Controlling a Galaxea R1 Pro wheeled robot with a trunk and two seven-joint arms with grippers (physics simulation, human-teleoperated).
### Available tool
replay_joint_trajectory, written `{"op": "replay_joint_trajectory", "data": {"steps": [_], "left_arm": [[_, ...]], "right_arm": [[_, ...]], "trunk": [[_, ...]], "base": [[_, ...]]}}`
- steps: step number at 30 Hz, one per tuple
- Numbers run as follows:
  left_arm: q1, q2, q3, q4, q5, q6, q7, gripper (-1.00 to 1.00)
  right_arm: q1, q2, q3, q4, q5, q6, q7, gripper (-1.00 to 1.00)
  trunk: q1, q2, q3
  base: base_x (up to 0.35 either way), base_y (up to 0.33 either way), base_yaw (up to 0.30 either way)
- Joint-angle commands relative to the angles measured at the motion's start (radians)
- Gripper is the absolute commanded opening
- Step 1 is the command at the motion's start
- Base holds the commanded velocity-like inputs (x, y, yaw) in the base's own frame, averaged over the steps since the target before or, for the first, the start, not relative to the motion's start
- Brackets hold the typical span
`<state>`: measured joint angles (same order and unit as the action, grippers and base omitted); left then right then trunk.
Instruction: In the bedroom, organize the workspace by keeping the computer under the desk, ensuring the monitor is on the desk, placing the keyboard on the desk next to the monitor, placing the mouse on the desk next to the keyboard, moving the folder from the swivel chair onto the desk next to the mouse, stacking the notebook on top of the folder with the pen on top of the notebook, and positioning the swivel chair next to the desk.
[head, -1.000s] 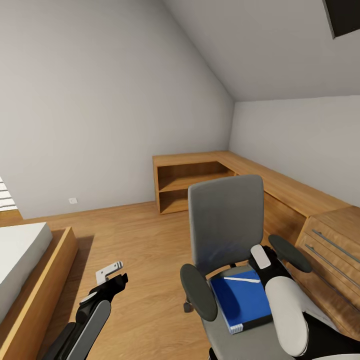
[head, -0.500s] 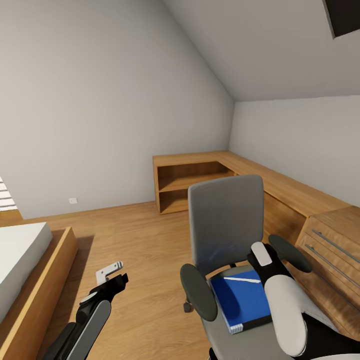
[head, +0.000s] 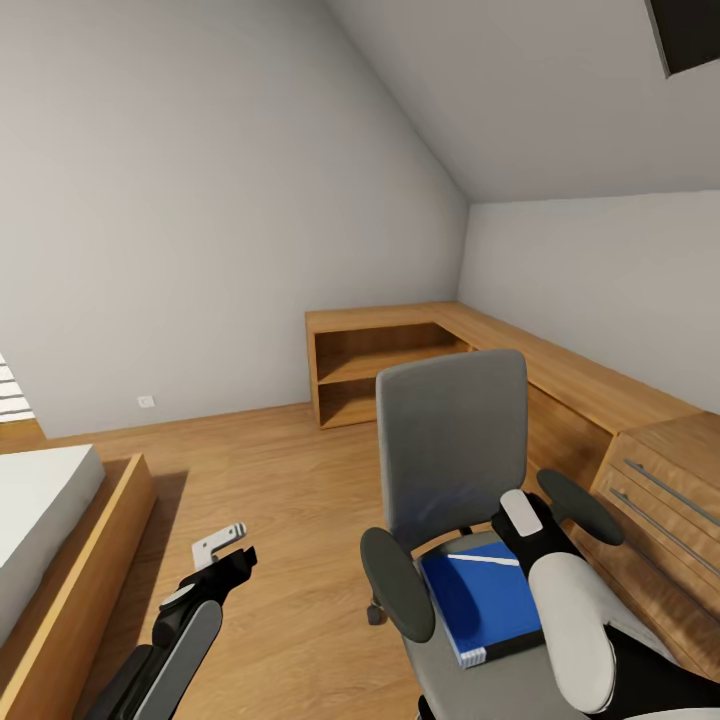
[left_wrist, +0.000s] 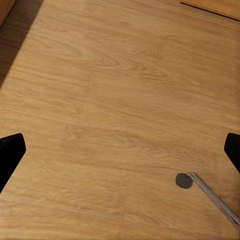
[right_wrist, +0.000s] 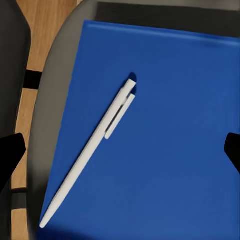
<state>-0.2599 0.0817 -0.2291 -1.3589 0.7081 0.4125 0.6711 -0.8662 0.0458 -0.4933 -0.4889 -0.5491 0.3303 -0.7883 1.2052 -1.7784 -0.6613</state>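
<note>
The right gripper (right_wrist: 120, 150) is held spread wide directly above the pen (right_wrist: 90, 155), which is laid diagonally on the blue folder (right_wrist: 170, 150). The folder is seated flat on the swivel chair (head: 450, 440). No legible writing is shown on pen or folder. The left gripper (left_wrist: 120, 150), also spread wide, is positioned over the bare plank floor (left_wrist: 115, 90). Oak shelving (head: 385, 365) is set along the far wall.

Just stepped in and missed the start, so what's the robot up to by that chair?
The right gripper hangs open over the swivel chair, just above the blue folder lying on its seat, with a pale pen resting on the folder. Nothing is gripped. The left gripper hangs open over bare wood floor.
</note>
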Motion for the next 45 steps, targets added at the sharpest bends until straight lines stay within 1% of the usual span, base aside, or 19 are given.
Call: {"op": "replay_joint_trajectory", "data": {"steps": [1,11,34,45], "left_arm": [[-0.001,0.001,-0.004,-0.002,0.007,0.002,0.008,1.00],[-0.001,0.001,-0.027,-0.001,0.005,0.002,0.008,1.00],[-0.001,0.001,-0.032,-0.005,0.005,0.002,0.008,1.00],[-0.001,0.001,-0.033,-0.005,0.005,0.002,0.008,1.00]], "right_arm": [[0.000,0.001,-0.004,-0.003,0.000,0.007,-0.004,1.00],[0.000,0.000,-0.004,-0.003,0.005,0.006,-0.008,1.00],[0.000,-0.003,-0.004,-0.003,0.001,0.004,-0.007,1.00],[0.000,-0.002,-0.004,-0.003,0.001,0.003,-0.006,1.00]], "trunk": [[0.000,-0.001,-0.001],[0.000,-0.001,-0.001],[0.000,-0.001,-0.002],[0.042,-0.078,-0.036]], "base": [[0.000,0.000,0.000],[0.017,0.010,0.000],[0.004,0.003,0.000],[0.000,0.000,0.000]]}}
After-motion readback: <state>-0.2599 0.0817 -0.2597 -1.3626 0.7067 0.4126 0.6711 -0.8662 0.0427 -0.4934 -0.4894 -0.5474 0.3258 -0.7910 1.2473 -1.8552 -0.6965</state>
